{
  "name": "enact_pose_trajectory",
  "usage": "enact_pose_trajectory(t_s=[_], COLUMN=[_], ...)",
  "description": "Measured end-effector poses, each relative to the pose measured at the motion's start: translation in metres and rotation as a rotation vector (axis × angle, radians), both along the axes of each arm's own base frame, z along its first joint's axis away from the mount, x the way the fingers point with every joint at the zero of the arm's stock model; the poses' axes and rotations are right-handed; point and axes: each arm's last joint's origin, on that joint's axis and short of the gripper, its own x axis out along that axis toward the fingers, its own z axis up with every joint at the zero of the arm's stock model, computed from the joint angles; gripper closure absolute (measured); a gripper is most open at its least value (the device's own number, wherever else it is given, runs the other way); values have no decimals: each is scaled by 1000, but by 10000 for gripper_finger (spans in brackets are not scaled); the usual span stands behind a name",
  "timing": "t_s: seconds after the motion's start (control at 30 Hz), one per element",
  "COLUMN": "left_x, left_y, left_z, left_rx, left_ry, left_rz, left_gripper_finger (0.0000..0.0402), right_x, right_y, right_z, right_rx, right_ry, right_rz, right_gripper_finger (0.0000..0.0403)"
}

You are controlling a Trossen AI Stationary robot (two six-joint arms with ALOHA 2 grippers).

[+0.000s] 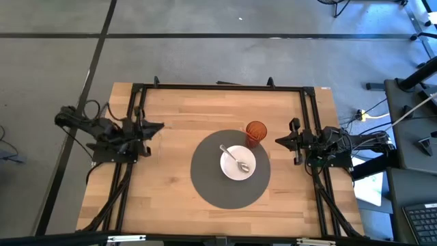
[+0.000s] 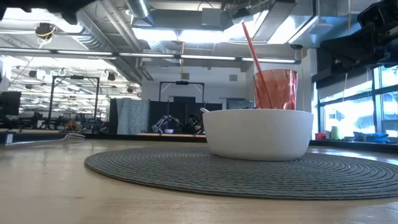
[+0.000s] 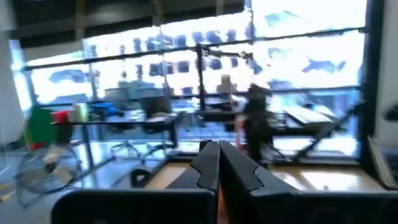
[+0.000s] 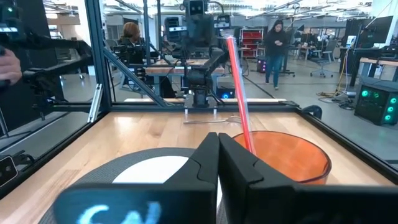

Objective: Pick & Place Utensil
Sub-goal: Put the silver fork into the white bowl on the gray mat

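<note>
A silver spoon (image 1: 235,160) lies in the white bowl (image 2: 258,134), its handle leaning on the rim toward the table's left. The bowl stands on a round grey placemat (image 1: 208,178). An orange cup (image 1: 256,133) with a red straw (image 4: 239,99) stands at the mat's far right edge. A silver fork (image 2: 46,140) lies flat on the wood near the left arm. My left gripper (image 1: 161,126) is shut at the table's left side, above the wood. My right gripper (image 1: 277,141) is shut at the right side, close to the cup, touching nothing.
A black frame (image 1: 218,87) runs around the table top. Bare wood lies at the near side of the placemat (image 2: 186,168) and between it and the left arm. People stand in the room beyond the table in the right wrist view.
</note>
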Motion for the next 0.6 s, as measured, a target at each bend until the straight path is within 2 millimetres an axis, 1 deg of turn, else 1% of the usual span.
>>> enact_pose_trajectory(t_s=[0.03, 0.1, 0.2, 0.33, 0.43, 0.5, 0.57, 0.6], left_x=[-3, -5, -8, -8, -9, -9, -8, -7], left_y=[1, 3, 4, 4, 7, 9, 10, 9], left_z=[-4, -16, -26, -39, -44, -49, -52, -54], left_rx=[-12, -3, 5, -3, -88, -179, -259, -269], left_ry=[-7, 34, 52, 64, 58, 51, 42, 55], left_rz=[29, 64, 58, 60, 154, 231, 278, 283], left_gripper_finger=[400, 399, 400, 400, 399, 400, 401, 401], right_x=[0, 0, 0, 0, 0, 0, 0, 0], right_y=[0, 0, 0, 0, 0, 0, 0, 0], right_z=[0, 0, 0, 0, 0, -1, -1, -1], right_rx=[0, 1, 3, 2, 0, -1, -1, 1], right_ry=[0, 0, 0, 0, 2, 9, 8, 8], right_rz=[0, -2, -3, -2, -2, -3, -2, -3], right_gripper_finger=[397, 397, 397, 397, 397, 397, 397, 397])
